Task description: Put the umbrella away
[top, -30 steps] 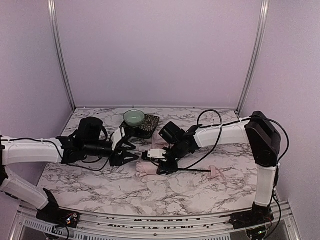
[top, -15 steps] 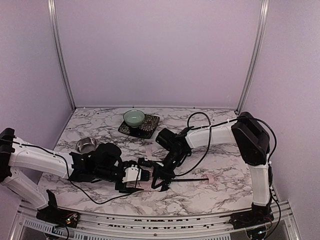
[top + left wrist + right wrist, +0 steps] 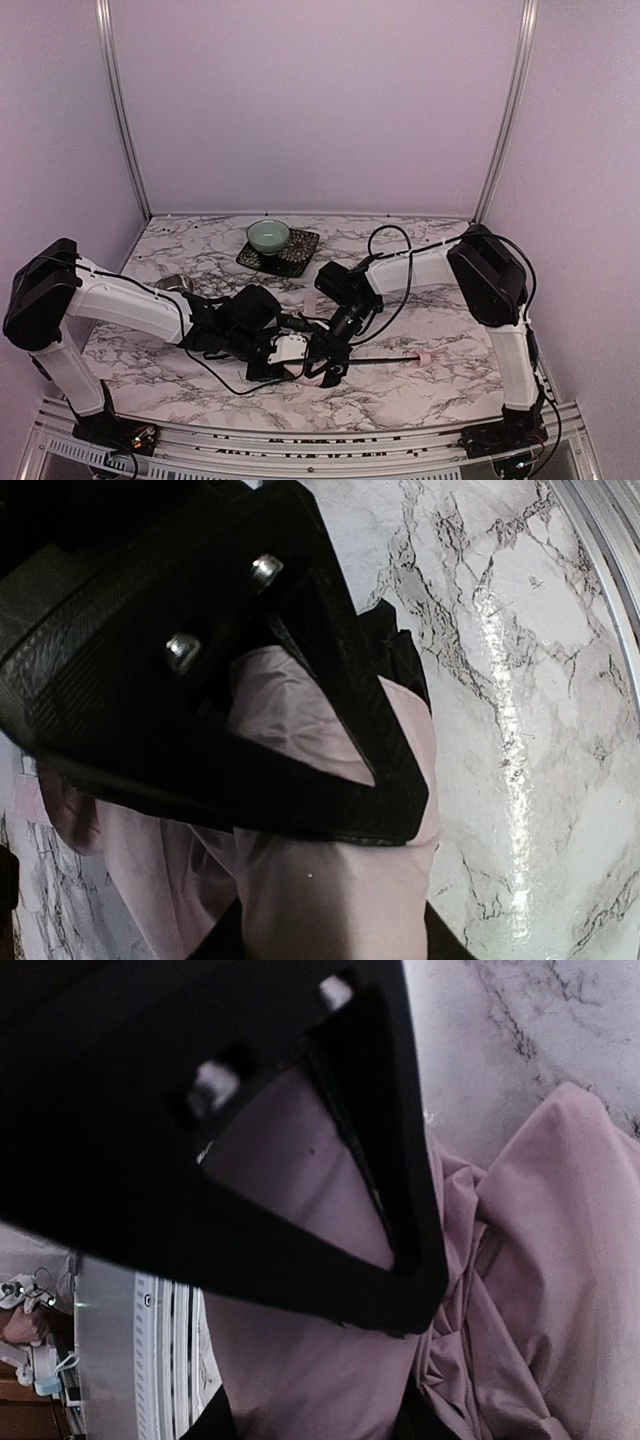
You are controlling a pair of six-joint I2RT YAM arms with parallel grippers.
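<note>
since a second ago, the left gripper (image 3: pixel 285 352) has come down and forward from just left of centre to front centre. it now lies just beside the right gripper (image 3: pixel 325 362), which has drawn toward the front edge with the umbrella (image 3: pixel 540 1260). umbrella: lying on the marble near the front edge, pink canopy bunched under both grippers, thin black shaft (image 3: pixel 385 360) running right to the small pink handle (image 3: pixel 425 357). right gripper: part-closed, fabric pressed against its finger and crumpled around it. left gripper: pink fabric fills the space at its finger; grip or mere contact cannot be told. rear: green bowl (image 3: pixel 268 236) on a dark mat (image 3: pixel 300 255), well apart.
</note>
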